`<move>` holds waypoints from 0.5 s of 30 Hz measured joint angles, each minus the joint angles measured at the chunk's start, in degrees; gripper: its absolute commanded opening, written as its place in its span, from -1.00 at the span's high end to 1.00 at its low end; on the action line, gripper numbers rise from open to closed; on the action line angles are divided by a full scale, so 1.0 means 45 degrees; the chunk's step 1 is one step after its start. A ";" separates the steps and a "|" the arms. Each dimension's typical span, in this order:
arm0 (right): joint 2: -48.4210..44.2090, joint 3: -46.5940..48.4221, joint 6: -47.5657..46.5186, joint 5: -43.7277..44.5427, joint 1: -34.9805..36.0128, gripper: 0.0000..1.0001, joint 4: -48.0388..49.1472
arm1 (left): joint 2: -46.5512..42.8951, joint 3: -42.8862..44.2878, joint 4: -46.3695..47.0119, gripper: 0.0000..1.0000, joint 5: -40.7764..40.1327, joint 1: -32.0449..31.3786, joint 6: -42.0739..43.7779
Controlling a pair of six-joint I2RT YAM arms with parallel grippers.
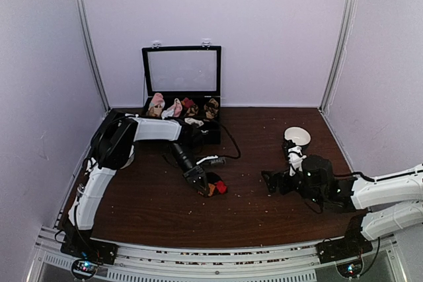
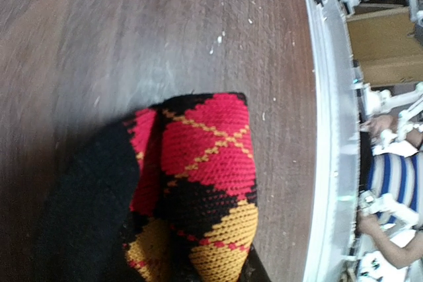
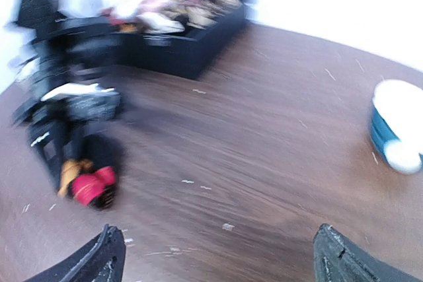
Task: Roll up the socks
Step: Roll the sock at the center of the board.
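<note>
The socks (image 2: pixel 198 183) are a black argyle bundle with red and orange diamonds, lying on the dark wood table (image 1: pixel 264 222) near its middle. My left gripper (image 1: pixel 200 181) reaches down from the left and is shut on the bundle's near end. In the left wrist view the knit fills the lower centre and hides the jaws. In the top view the socks (image 1: pixel 215 187) show red and orange just right of the left fingers. My right gripper (image 3: pixel 221 262) hovers low over bare table to the right of the socks (image 3: pixel 89 183), jaws wide open with nothing between them.
A black case (image 1: pixel 213 133) with its lid (image 1: pixel 182 70) raised stands at the back and holds several other sock bundles. A white and blue bowl (image 1: pixel 297 137) sits at the right, behind the right arm. Lint specks dot the table. A metal rail (image 2: pixel 327 163) runs along the near edge.
</note>
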 measured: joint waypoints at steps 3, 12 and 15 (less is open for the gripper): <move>0.0340 -0.0189 -0.2098 -0.0165 0.1180 -1.00 0.1511 | 0.0330 -0.0029 -0.0481 0.85 0.0845 0.0427 0.0000; 0.4153 0.3031 -0.7538 -0.4104 0.1807 -0.40 0.1321 | 0.0792 -0.0117 -0.1350 0.83 0.1851 0.1005 -0.0005; 0.5761 0.4993 -0.8616 -0.5532 0.1802 -0.22 0.0593 | 0.0792 -0.0117 -0.1350 0.76 0.1851 0.1005 -0.0015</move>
